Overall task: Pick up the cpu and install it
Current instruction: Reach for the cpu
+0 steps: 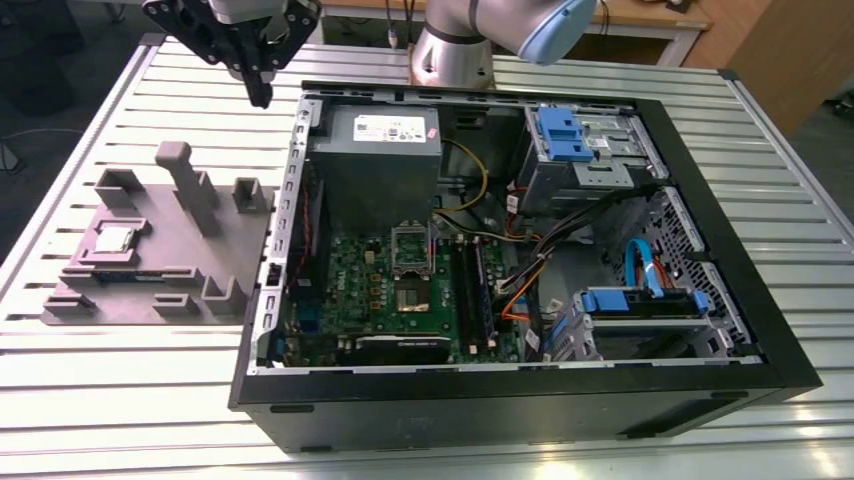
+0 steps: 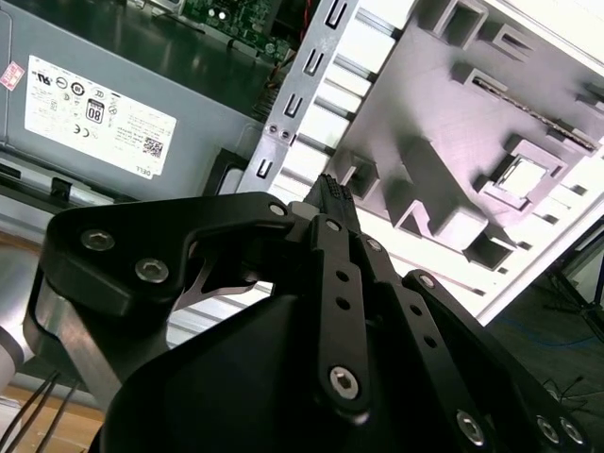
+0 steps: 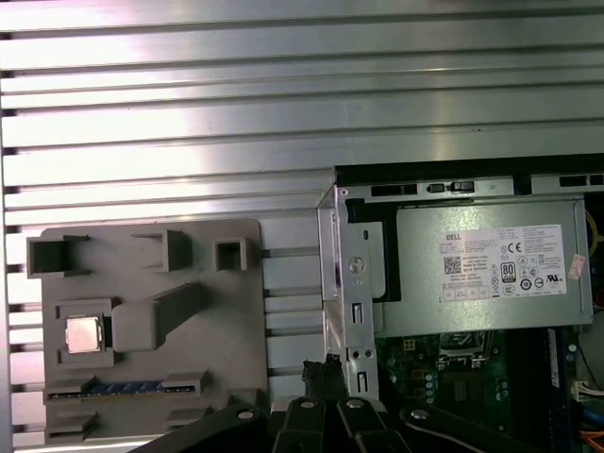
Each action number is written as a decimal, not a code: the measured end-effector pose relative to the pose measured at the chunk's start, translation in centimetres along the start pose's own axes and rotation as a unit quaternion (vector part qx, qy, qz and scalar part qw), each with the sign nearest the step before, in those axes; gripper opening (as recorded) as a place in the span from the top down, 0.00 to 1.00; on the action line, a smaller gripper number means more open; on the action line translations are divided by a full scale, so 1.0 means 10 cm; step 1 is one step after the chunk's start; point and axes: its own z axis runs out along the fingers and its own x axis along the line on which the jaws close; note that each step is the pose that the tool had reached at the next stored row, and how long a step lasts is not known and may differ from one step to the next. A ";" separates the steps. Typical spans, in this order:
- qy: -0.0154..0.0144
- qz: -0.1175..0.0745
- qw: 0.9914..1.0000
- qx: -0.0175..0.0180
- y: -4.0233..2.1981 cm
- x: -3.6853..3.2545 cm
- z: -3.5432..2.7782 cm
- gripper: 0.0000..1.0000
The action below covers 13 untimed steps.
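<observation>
Up at eleven o'clock in the exterior view: the black gripper, hanging in the air over the metal table, touching nothing. Fingers pressed together at the tips, with nothing held between them. Pointing down, close to the corner of the open computer case and well apart from the things below.

Over at nine o'clock in that same view: the cpu, a small shiny square, lying flat in a square pocket of the grey holder. Not yet picked up. Found at about seven o'clock from the gripper, well apart from it. Also plain to see in the first wrist view as a bright little square, the cpu, sitting in the grey holder.

Just beside the holder, at three o'clock from it: the case, lying on its side with the lid off. Inside, the green board at about six o'clock from the big grey box, and the socket near the middle of the board.
</observation>
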 end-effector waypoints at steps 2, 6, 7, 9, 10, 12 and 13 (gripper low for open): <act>0.000 0.000 1.000 0.000 0.000 0.006 0.000 0.90; 0.000 0.000 1.000 0.000 -0.001 0.017 0.001 0.90; 0.000 0.000 1.000 0.000 -0.002 0.019 0.001 0.90; 0.000 0.000 1.000 0.000 -0.002 0.024 0.001 0.90; 0.000 0.000 1.000 0.000 -0.002 0.026 0.001 0.90; 0.000 0.000 1.000 0.000 -0.003 0.031 0.001 0.90; 0.000 0.000 1.000 0.000 -0.003 0.033 0.001 0.90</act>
